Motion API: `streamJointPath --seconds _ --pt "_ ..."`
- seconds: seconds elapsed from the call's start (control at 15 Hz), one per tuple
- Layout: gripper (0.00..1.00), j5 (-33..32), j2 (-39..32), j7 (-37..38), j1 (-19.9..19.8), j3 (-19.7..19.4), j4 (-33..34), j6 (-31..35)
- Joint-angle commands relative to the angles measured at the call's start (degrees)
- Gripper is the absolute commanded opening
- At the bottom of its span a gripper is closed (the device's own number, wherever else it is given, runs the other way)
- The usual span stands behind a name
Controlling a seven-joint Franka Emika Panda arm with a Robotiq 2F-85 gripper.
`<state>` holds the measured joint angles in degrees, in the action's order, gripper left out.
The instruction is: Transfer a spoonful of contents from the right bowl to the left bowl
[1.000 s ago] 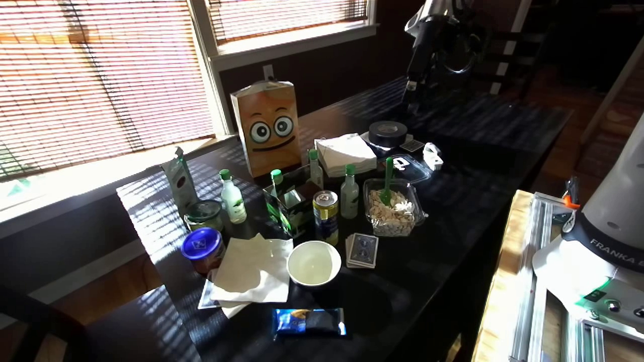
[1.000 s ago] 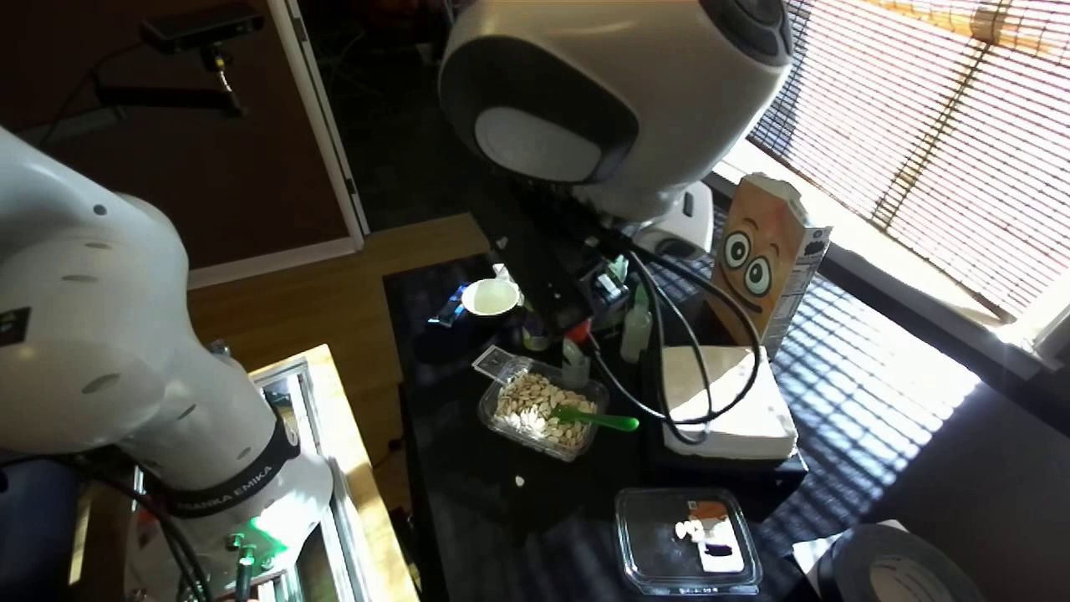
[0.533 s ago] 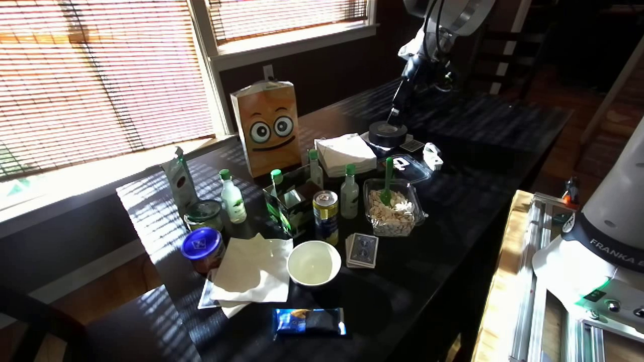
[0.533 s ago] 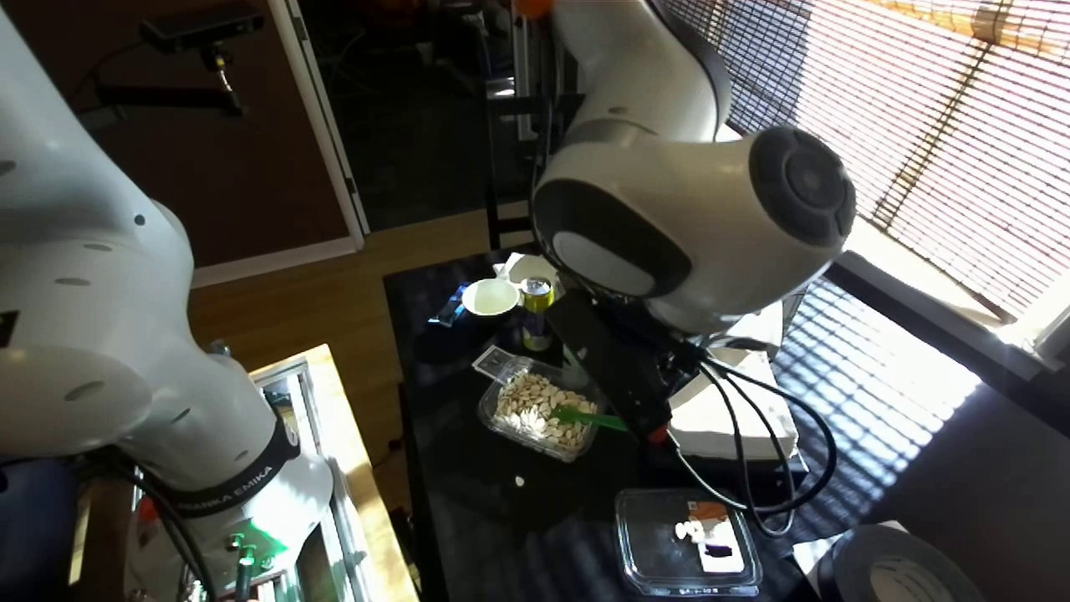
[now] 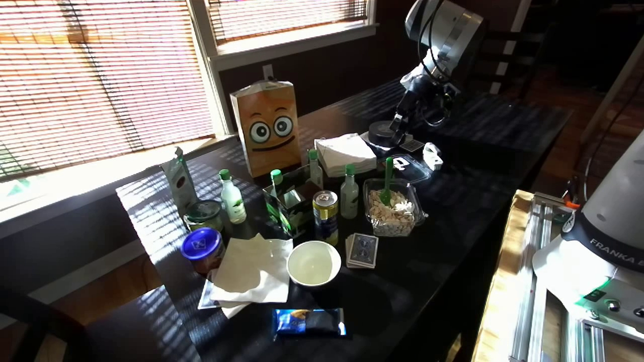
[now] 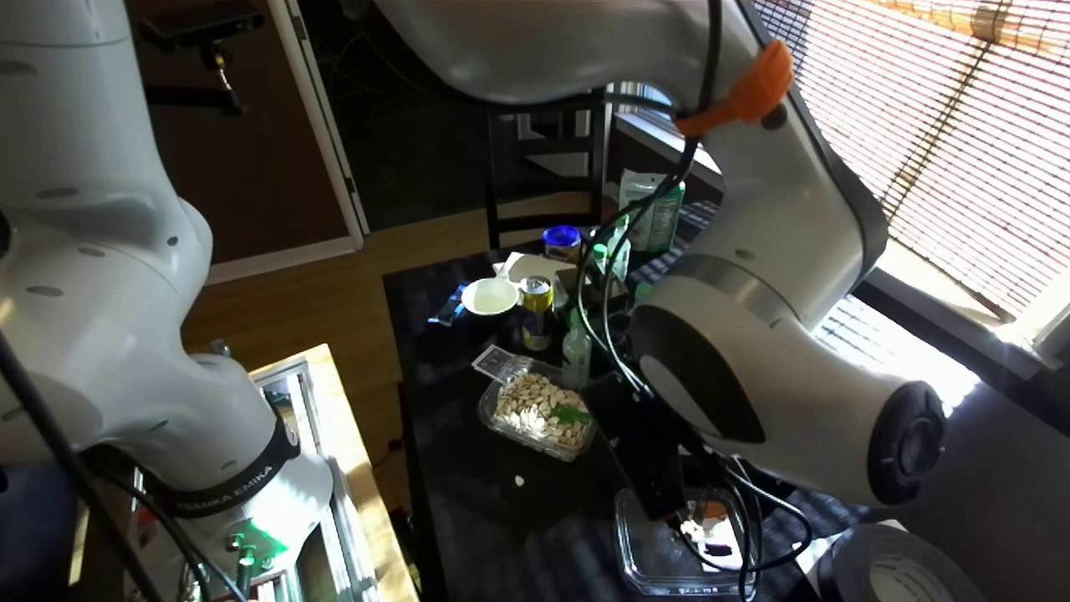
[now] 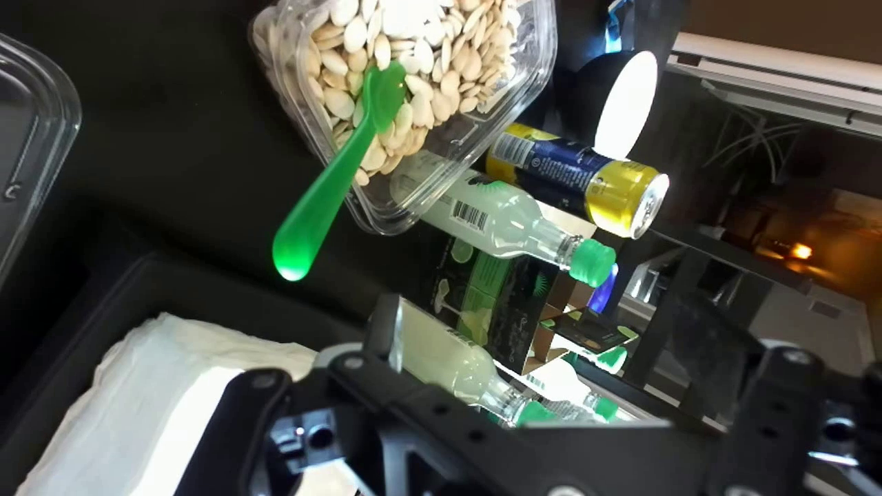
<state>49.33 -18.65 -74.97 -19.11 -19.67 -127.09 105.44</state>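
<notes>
The clear plastic container of pale seeds [image 5: 392,231] stands on the dark table; its rim shows in the wrist view [image 7: 389,222]. A green spoon [image 5: 389,173] stands in the seeds, leaning, handle up; it also shows in the wrist view [image 7: 331,182]. The white bowl [image 5: 313,264] looks empty; it shows in an exterior view [image 6: 491,297] and, edge-on, in the wrist view [image 7: 627,103]. My gripper [image 7: 557,327] is open, its fingers wide apart with nothing between them. It hangs beside the tape roll [image 5: 399,136], apart from the spoon. In an exterior view the arm hides its fingers.
Napkins [image 5: 347,153], a glass bottle [image 5: 349,193], a can [image 5: 326,216] and a bottle carton [image 5: 287,211] stand near the seeds. A clear lid [image 6: 635,577] lies by them. Playing cards [image 5: 363,250] and a blue packet [image 5: 309,322] lie near the bowl. A tall carton [image 5: 269,130] stands by the window.
My arm has swung back away from the bottles and lowered, bringing the gripper down beside the tape roll and lid. The seed container, spoon and white bowl have not moved.
</notes>
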Motion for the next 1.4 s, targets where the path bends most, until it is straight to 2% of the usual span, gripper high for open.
streamJointPath --seconds 0.0,0.4,0.93,1.33 --pt "1.0 -0.5 -0.2 0.3 -1.6 1.6 0.4 -0.1" --pt "1.0 1.6 -5.9 -4.9 -4.4 2.7 4.0 5.7" --pt "1.0 -0.3 -14.1 -8.3 -8.1 6.1 9.9 -2.3" --pt "0.99 -1.5 -17.7 -9.5 -8.6 6.8 13.2 -5.8"
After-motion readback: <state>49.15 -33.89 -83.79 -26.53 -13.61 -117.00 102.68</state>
